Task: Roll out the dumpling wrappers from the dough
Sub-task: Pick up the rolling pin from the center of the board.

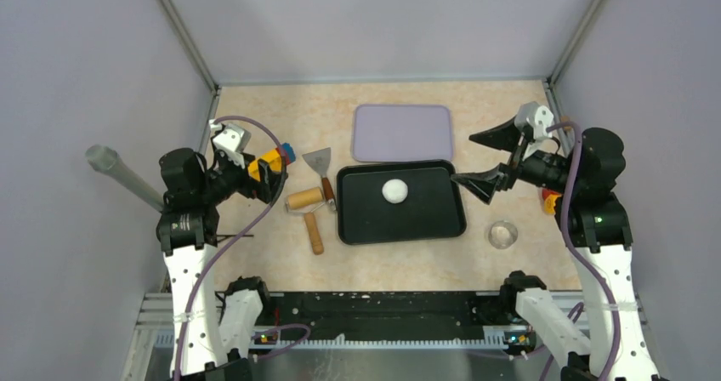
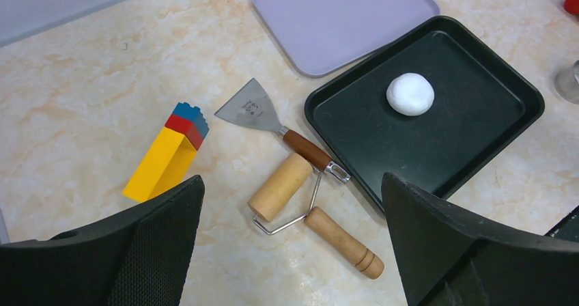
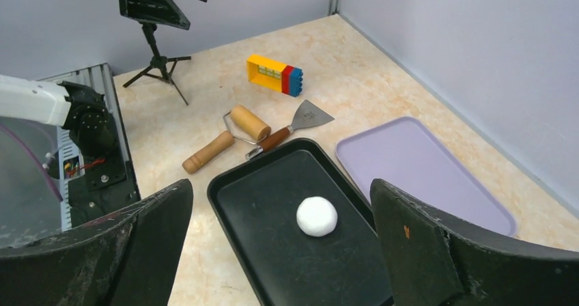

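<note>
Found left pincer (image 2: 292, 178) and right pincer (image 3: 281, 183) both spread wide apart, clamped on nothing. Saw the dough (image 1: 394, 190), a smooth white ball, resting inside the black tray (image 1: 361, 228) on the tabletop (image 1: 255, 253), wooden roller (image 1: 304, 200) just beside the tray.

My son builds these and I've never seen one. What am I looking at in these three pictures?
Two robot arms, the left arm and the right arm, are bolted at the near edge of a table. One picture looks down from above; the other two come from cameras on the wrists, so the dark shapes at the bottom are each arm's own jaws. On the table lie a black tray holding a dough ball, a lavender tray, a rolling pin, a scraper, a toy block and a glass dish. Both pairs of jaws stand wide open, holding nothing.
</note>
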Action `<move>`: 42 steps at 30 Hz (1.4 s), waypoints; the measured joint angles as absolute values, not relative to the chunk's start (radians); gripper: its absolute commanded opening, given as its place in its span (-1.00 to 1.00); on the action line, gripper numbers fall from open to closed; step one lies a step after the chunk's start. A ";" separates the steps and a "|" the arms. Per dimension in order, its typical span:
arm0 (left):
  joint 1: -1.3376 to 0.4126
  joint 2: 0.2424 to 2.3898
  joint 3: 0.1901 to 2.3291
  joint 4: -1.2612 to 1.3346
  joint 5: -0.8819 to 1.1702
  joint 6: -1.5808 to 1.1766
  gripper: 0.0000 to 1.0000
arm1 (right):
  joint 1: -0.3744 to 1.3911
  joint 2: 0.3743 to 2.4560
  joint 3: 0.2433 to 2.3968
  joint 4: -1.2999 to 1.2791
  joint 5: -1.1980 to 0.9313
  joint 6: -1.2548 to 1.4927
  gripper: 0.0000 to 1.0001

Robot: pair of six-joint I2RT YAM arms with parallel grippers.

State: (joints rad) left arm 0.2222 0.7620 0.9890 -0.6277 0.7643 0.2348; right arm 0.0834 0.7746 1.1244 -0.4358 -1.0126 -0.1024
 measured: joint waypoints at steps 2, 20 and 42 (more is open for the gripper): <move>0.222 0.762 0.989 -0.628 0.767 0.235 0.97 | 0.083 0.775 1.117 -0.422 -1.010 -0.097 0.97; 0.222 0.876 1.013 -0.636 0.694 0.247 0.98 | 0.358 1.056 1.237 -0.475 -0.791 -0.101 0.97; 0.351 0.910 0.871 -0.425 0.287 0.119 0.97 | 1.049 2.008 1.686 -0.496 -0.120 0.137 0.72</move>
